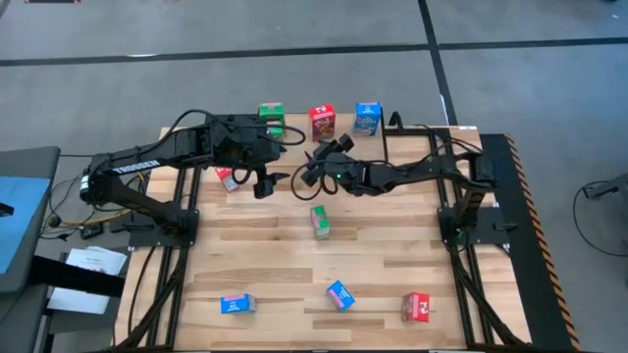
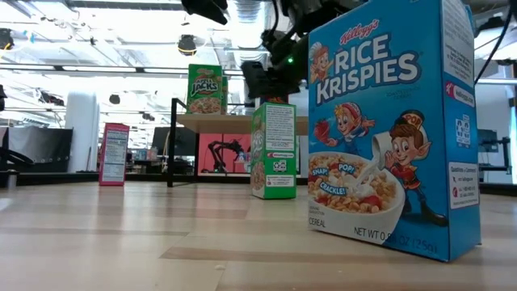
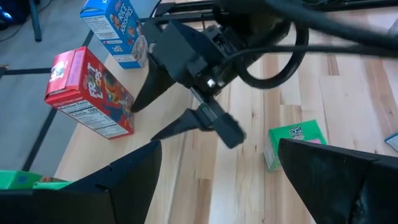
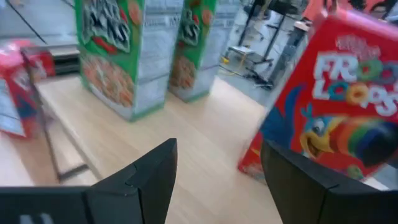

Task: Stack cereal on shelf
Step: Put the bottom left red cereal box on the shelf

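Note:
The shelf (image 4: 186, 124) stands at the table's far edge. On it are two green cereal boxes (image 4: 118, 56) (image 4: 196, 43), a red box (image 3: 90, 93) and a blue box (image 3: 115, 31). My right gripper (image 3: 146, 118) is open and empty. It hovers level over the shelf's near edge (image 1: 312, 169), between the green boxes and the red one, with its fingertips close beside the red box. My left gripper (image 1: 267, 181) hangs open and empty above the table, just left of the right one. More boxes rest on the tabletop.
A green box (image 1: 320, 222) stands mid-table below the grippers. A red box (image 1: 226, 178) shows under the left arm. Near the front edge lie two blue boxes (image 1: 236, 304) (image 1: 340, 294) and a red one (image 1: 417, 307). Bare boards lie between them.

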Controlling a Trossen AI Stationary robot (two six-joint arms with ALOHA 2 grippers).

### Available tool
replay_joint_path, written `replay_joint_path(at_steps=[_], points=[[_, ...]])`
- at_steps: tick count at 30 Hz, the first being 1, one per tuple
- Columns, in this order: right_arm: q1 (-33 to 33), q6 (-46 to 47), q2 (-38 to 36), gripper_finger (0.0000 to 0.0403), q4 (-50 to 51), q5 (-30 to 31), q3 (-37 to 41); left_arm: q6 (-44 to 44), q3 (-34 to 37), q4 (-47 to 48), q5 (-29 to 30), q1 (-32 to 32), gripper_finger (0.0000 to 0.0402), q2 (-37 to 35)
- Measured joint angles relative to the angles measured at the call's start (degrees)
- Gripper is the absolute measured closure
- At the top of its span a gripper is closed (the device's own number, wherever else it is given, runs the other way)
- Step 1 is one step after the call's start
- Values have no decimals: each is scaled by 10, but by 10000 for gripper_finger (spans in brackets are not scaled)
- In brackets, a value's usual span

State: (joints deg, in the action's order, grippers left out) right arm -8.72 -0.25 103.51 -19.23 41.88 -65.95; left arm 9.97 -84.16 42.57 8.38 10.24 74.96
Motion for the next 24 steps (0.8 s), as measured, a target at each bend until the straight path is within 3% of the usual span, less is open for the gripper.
replay_joint_path(at_steps=[8,24], points=[[-8,-2,0,147,6,13,-16,1,0,0,0,0,89,0],[-35,5,9,147,-17,-30,-28,1,0,0,0,0,89,0]])
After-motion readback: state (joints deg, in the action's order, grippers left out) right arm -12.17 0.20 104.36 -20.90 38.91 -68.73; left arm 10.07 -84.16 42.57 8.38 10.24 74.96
